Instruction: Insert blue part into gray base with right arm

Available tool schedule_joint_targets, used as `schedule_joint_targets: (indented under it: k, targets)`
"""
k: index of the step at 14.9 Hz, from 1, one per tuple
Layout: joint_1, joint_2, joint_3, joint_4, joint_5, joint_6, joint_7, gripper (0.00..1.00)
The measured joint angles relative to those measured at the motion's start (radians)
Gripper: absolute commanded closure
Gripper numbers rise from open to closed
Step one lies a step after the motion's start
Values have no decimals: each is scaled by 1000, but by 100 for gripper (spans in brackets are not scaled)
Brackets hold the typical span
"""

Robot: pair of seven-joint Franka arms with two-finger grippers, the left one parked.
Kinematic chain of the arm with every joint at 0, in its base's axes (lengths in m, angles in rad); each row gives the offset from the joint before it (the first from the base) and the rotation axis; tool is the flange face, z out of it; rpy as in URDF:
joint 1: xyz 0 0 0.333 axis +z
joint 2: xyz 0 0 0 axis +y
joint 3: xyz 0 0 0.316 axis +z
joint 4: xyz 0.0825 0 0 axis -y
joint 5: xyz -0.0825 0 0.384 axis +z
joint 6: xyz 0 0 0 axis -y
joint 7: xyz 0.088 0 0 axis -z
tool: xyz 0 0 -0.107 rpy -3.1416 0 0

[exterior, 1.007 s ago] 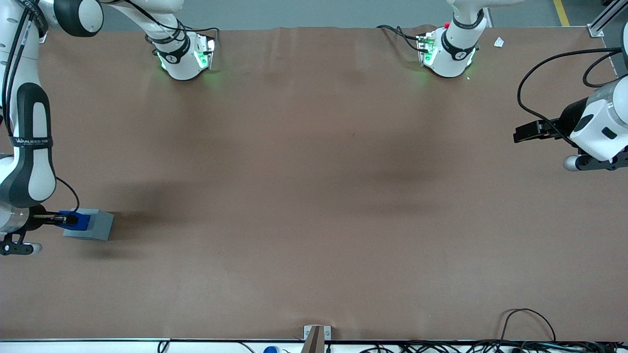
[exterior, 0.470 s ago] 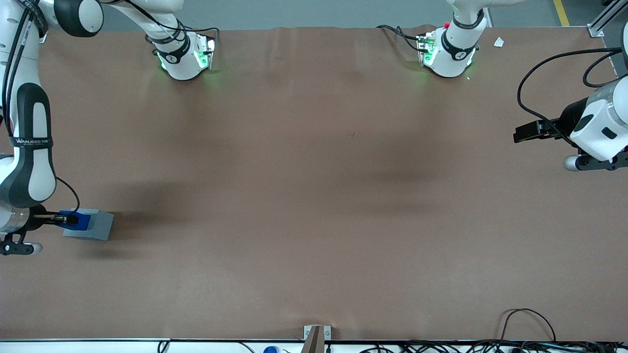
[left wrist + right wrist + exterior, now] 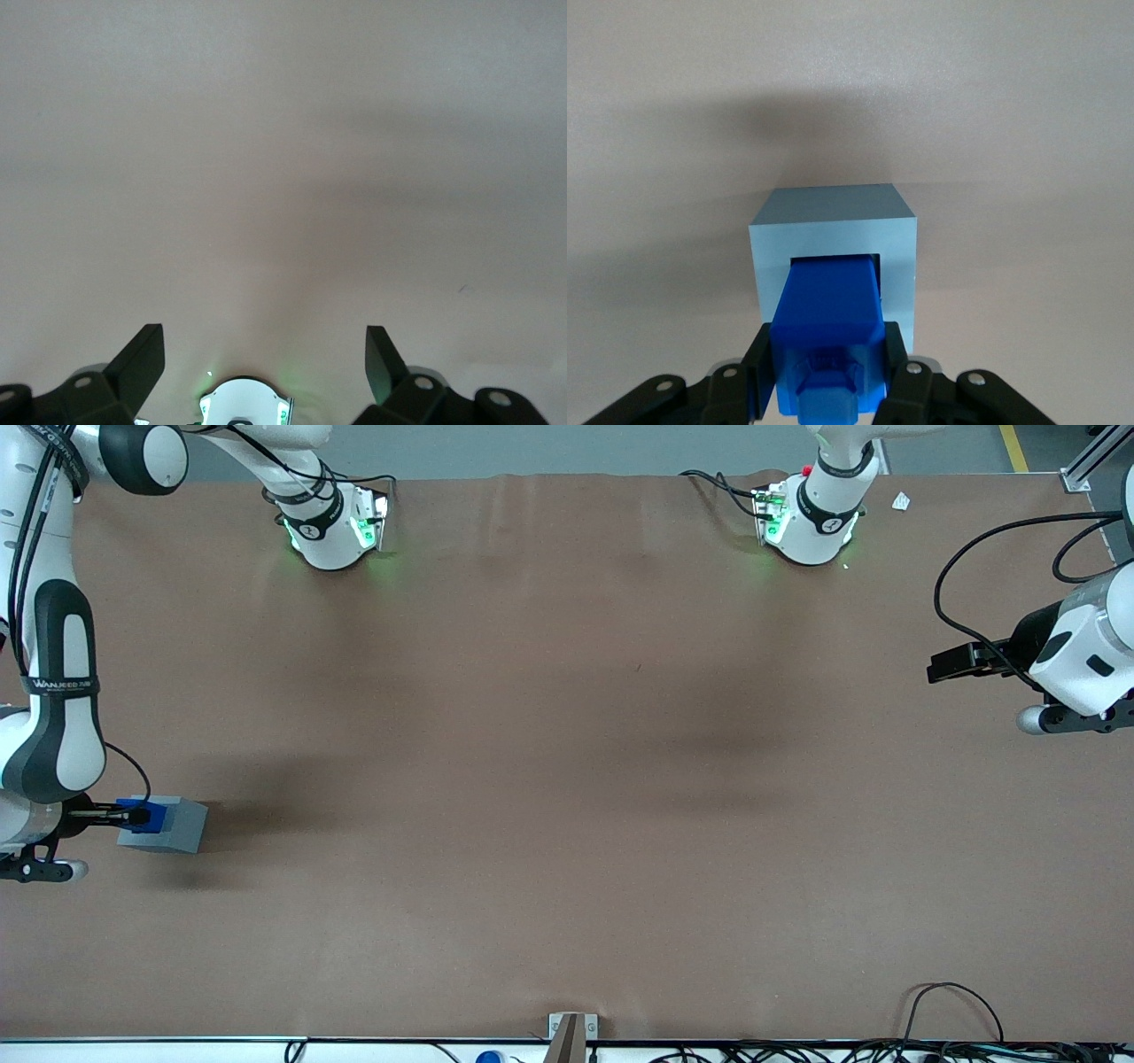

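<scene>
Fingers (image 3: 906,376) of gripper (image 3: 828,390) clamp blue part (image 3: 828,328).

White lettering stood on the black band of the right arm (image 3: 60,685), beginning "WAN"; the remaining letters could not be made out. A white symbol marked the black collar on each arm base, unreadable. No other text was legible.

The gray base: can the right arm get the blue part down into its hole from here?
Probably yes. The gripper holds the blue part right at the gray base's recess, its lower end seemingly already inside, and nothing else lies near the base to block it.
</scene>
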Motion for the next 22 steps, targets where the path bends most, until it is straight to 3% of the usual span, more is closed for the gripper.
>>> schedule_joint_targets:
  k: [1,9,14,22]
  targets:
    - [0,0,0,0,0,0,0,0]
    - [13,-14,5,33,0,-2,-5,0]
    - [96,-136,11,56,3,-22,-5,0]
    - [221,-409,16,57,67,-347,141,0]
